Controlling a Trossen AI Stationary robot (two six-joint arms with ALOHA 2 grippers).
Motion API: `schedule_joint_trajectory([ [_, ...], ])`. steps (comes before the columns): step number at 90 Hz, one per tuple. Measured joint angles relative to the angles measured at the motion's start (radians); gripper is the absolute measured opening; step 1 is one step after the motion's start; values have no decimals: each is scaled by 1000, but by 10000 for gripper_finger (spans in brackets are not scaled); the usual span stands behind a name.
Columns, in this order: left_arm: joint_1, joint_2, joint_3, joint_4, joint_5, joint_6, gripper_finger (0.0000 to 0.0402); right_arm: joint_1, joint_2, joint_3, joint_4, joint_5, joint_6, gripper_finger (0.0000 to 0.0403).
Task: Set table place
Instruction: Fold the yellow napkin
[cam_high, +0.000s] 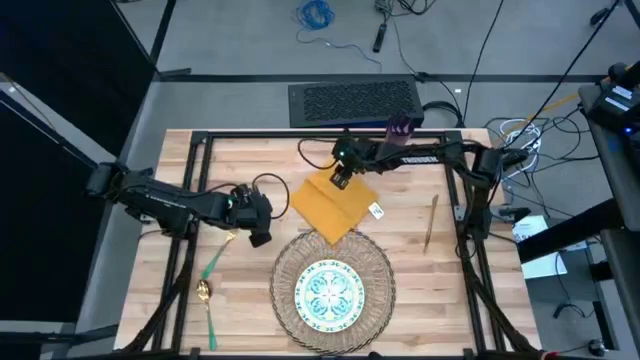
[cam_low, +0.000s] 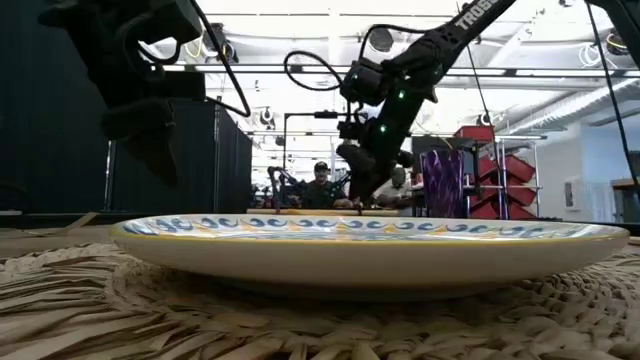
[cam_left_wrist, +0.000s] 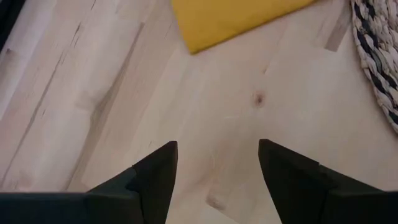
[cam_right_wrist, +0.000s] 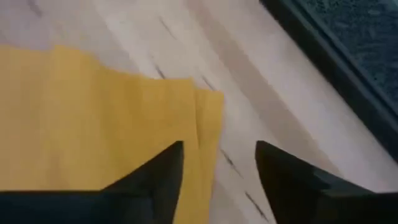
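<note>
The right gripper (cam_high: 341, 179) hangs over the far edge of the mustard-yellow napkin (cam_high: 334, 205), its fingers (cam_right_wrist: 155, 180) spread apart with nothing between them; one finger sits above the folded cloth edge, the other above bare wood. The napkin lies flat on the table (cam_high: 250, 160), and its near corner overlaps the far rim of the round wicker placemat (cam_high: 285, 270). The blue-green patterned plate (cam_high: 331, 291) rests in the middle of that placemat, near the table's front edge. The left gripper (cam_high: 259, 231) hovers over bare planks just left of the napkin and placemat, fingers (cam_left_wrist: 155, 180) likewise parted and empty. Below it, on the left side, lie the green-handled fork (cam_high: 216, 258) and spoon (cam_high: 207, 305) (the fork's head is partly hidden under the left arm, so its prongs cannot be made out). The slim gold-tan knife (cam_high: 431, 222) lies well to the right of the napkin, alone. A purple cup (cam_high: 401, 128) shows at the far edge behind the right arm, partly covered by it. From table height the plate (cam_low: 360, 240) fills the foreground and blocks the napkin and cutlery. A seated person (cam_low: 320, 185) is dimly visible in the room beyond.
</note>
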Motion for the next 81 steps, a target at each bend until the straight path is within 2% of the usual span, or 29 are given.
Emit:
schedule_joint_trajectory([
  [13,-6,0,0,0,0,0,210,51,-4,4,-30,-140,71,216],
  [37,-22,0,0,37,-30,33,210,171,-9,3,-167,-125,116,211],
  [58,9,0,53,172,-58,249,210,232,-61,2,-294,-24,162,212],
  [75,115,0,59,280,-58,455,210,273,-100,-84,-238,-28,217,212],
  [81,169,0,59,334,-13,529,210,284,-114,-126,-209,-33,245,212],
])
